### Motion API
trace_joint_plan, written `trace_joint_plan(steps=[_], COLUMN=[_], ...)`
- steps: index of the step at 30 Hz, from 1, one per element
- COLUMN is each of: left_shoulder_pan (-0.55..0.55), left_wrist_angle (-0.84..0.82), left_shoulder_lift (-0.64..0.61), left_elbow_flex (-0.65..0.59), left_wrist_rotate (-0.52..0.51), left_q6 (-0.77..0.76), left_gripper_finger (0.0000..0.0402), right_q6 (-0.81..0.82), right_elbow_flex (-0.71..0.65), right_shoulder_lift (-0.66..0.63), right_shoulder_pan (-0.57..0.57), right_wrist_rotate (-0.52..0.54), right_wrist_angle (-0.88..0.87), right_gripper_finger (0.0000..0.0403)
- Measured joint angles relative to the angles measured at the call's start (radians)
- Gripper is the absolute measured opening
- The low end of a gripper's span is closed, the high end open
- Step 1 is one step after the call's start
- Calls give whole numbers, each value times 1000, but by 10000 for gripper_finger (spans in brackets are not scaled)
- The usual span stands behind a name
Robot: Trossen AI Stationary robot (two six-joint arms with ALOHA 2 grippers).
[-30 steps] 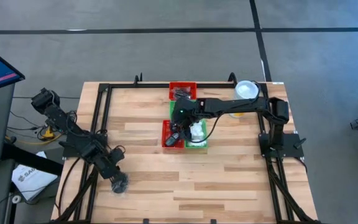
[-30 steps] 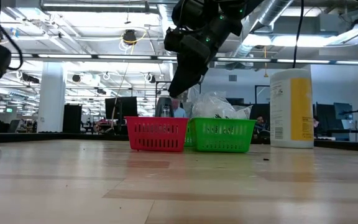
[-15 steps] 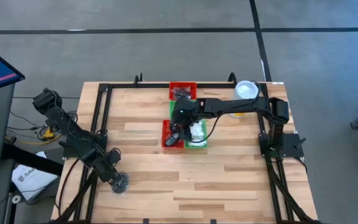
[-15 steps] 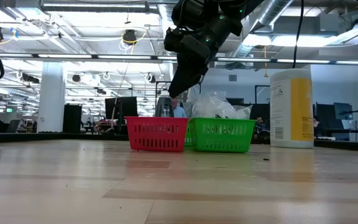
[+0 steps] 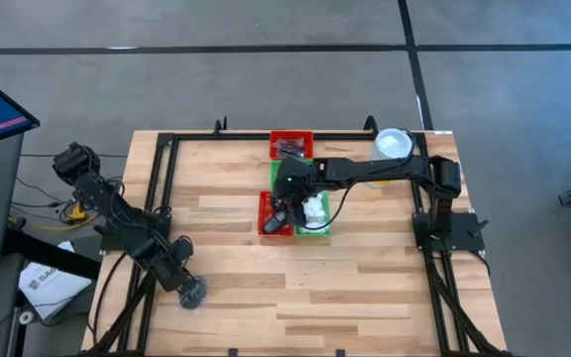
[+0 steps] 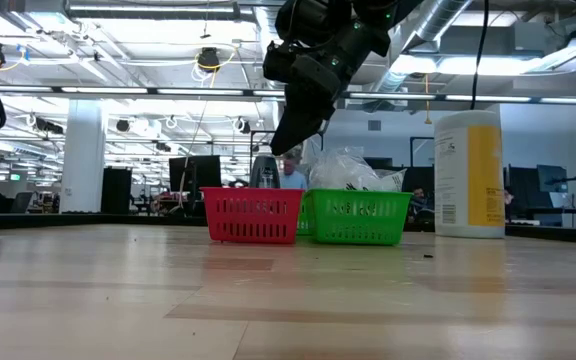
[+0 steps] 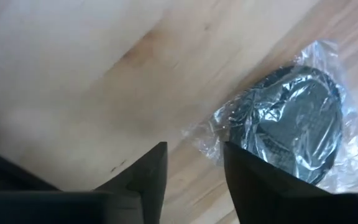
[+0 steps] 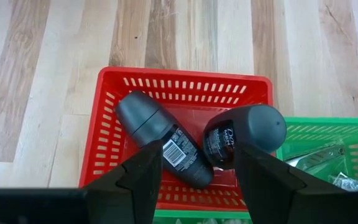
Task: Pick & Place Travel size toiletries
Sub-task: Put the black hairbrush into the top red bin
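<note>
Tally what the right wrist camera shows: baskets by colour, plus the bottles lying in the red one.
red basket: 1
green baskets: 2
dark roll-on bottles: 2, both in the red basket
Total: 5

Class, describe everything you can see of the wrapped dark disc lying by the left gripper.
The wrapped dark disc is round and flat, sealed in crinkled clear plastic that catches the light and spreads past its edge. It lies flat on the bare wooden table, near the table's front left area in the high view. The left gripper hovers beside it, fingers open and empty; nothing but the table touches it.
</note>
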Motion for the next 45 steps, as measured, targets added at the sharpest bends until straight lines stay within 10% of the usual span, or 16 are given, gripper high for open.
trace_joint_plan(steps=[30, 45], left_shoulder_pan=[0, 0], left_wrist_angle=[101, 138], left_shoulder_lift=[92, 79], left_elbow_flex=[3, 0], left_wrist_rotate=[-51, -50], left_q6=[8, 9], left_gripper_finger=[196, 4], right_q6=[-15, -16], right_elbow_flex=[0, 0], right_shoulder_lift=[0, 2], right_shoulder_pan=[2, 2], right_wrist_rotate=[0, 0], right_wrist_angle=[-9, -8], right_gripper_finger=[186, 186])
